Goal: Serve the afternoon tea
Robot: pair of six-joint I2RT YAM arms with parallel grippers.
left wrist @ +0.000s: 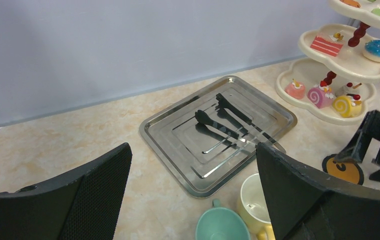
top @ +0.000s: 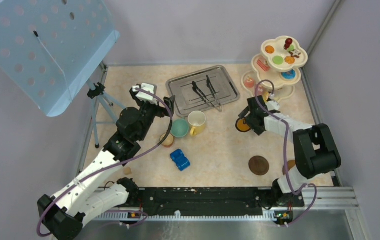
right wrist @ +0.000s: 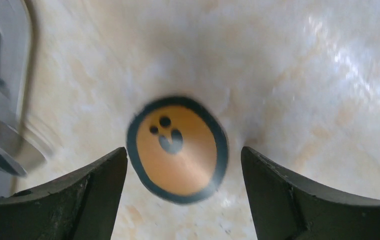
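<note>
Tabletop (top: 218, 150), beige and marbled, fills the centre of the top view, closed in by plain lilac-grey walls (top: 203, 30). At upper left you see a perforated blue board (top: 48, 45) on a tripod (top: 99, 97). A steel tray (top: 178, 84) lies at upper centre with two black tongs (top: 205, 92) in it. The stand (top: 278, 65) sits in the upper right corner, with toy cakes (left wrist: 323, 95) on its tiers. Just below the tray, the teal cup (top: 180, 128) and yellow mug (top: 197, 122) stand side by side. The brown cup (top: 167, 140) is just left of them, and a blue car (top: 180, 160) is lower down. A brown coaster (top: 258, 165) lies at lower right.

Your left gripper (left wrist: 193, 195) hangs above the cups, fingers spread wide and empty. Your right gripper (right wrist: 184, 195) is spread too, gripping nothing. Its fingers stand either side of an orange disc (right wrist: 177, 149) with a black rim, flat on the tabletop below the stand.
</note>
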